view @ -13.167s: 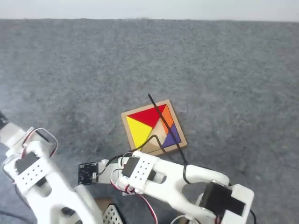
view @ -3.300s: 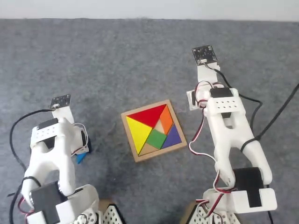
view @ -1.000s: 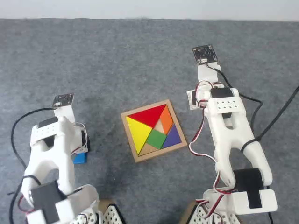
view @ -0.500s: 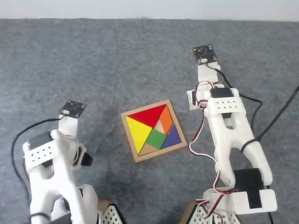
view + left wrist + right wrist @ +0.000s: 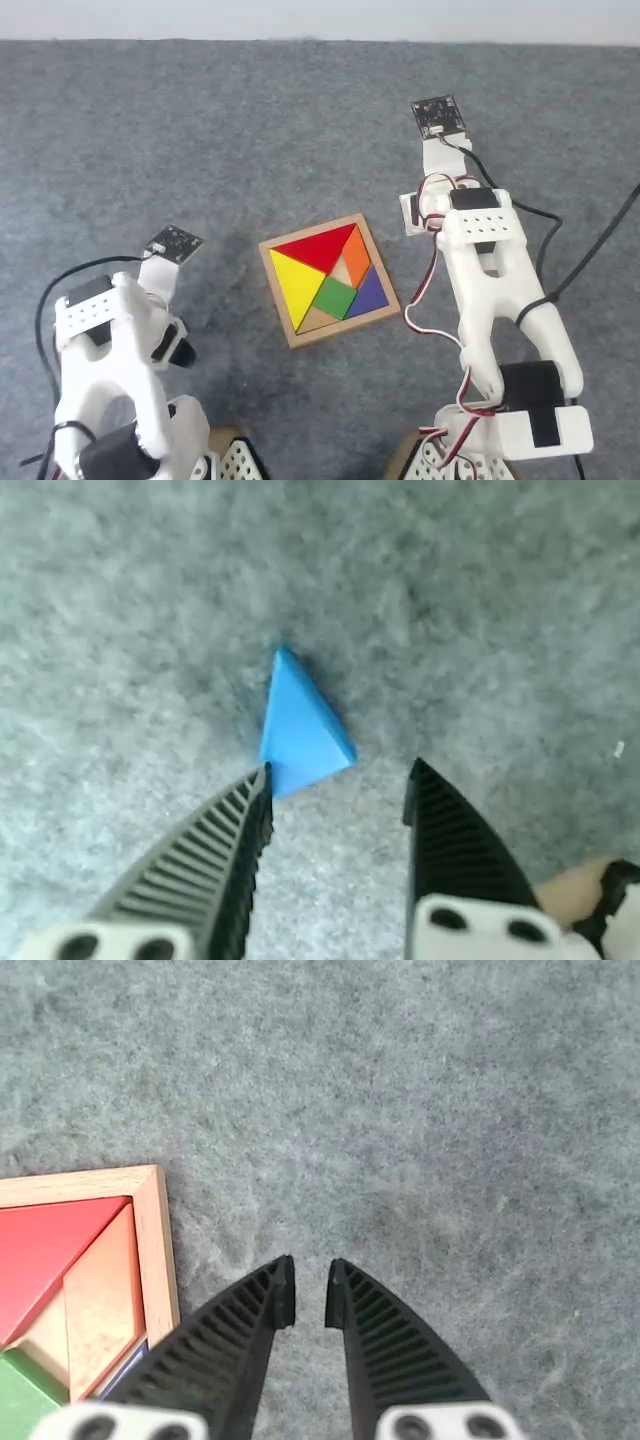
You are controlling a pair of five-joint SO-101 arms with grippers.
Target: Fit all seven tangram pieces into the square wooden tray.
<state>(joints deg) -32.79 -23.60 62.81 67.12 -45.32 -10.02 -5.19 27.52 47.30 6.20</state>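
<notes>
The square wooden tray [image 5: 310,233] lies near the middle of the desk [image 5: 250,130], turned slightly so that its sides roughly face the desk edges. Inside it I count five coloured pieces: one red triangle [image 5: 322,250] on the far side, one yellow triangle [image 5: 292,282] on the left side, one orange piece [image 5: 358,258], one green square [image 5: 333,296] and one purple piece [image 5: 368,293]. There are also two pale wood-coloured patches between them, and I cannot tell if they are pieces or the bare tray floor. One blue triangle [image 5: 300,730] lies flat on the desk outside the tray. The left gripper [image 5: 340,772], in the near left part of the desk, is just over it with the jaws partly open. The triangle is just beyond the tips and one of its corners is at the tip of one jaw. The right gripper [image 5: 310,1290] is beside the far right corner of the tray, its jaws nearly pressed together with only a thin slit and nothing between them. The desk is covered with a rough grey felt, and a pale wall [image 5: 320,20] runs along its far edge. There are two white arms, each with black cables.
</notes>
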